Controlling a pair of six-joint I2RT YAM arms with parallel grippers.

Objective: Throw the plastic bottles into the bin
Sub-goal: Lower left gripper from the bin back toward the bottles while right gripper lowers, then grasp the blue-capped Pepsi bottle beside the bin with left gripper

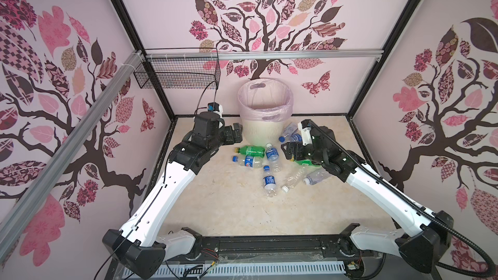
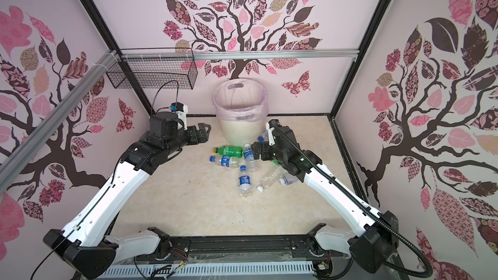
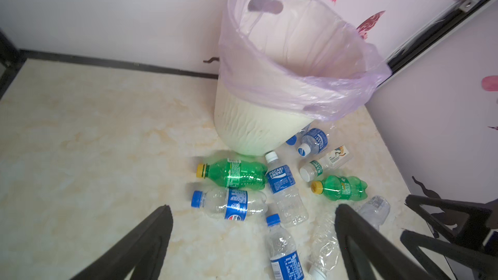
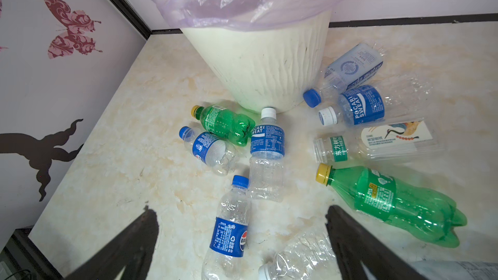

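nearest my base, on the table (image 1: 215, 211), a blue-label bottle (image 1: 269, 181) and a clear bottle (image 1: 292, 178) lie flat. past them more bottles (image 1: 272, 154) lie scattered, among them a green bottle (image 1: 250, 151). my right claw (image 1: 287, 152) hangs over this heap, jaws spread wide, holding nothing. my left claw (image 1: 236, 133) is spread wide too, empty, near the bin's left side. farthest back the bin (image 1: 262, 133) stands upright, pink bag (image 1: 265, 111) over its rim, bottles crowding its foot.
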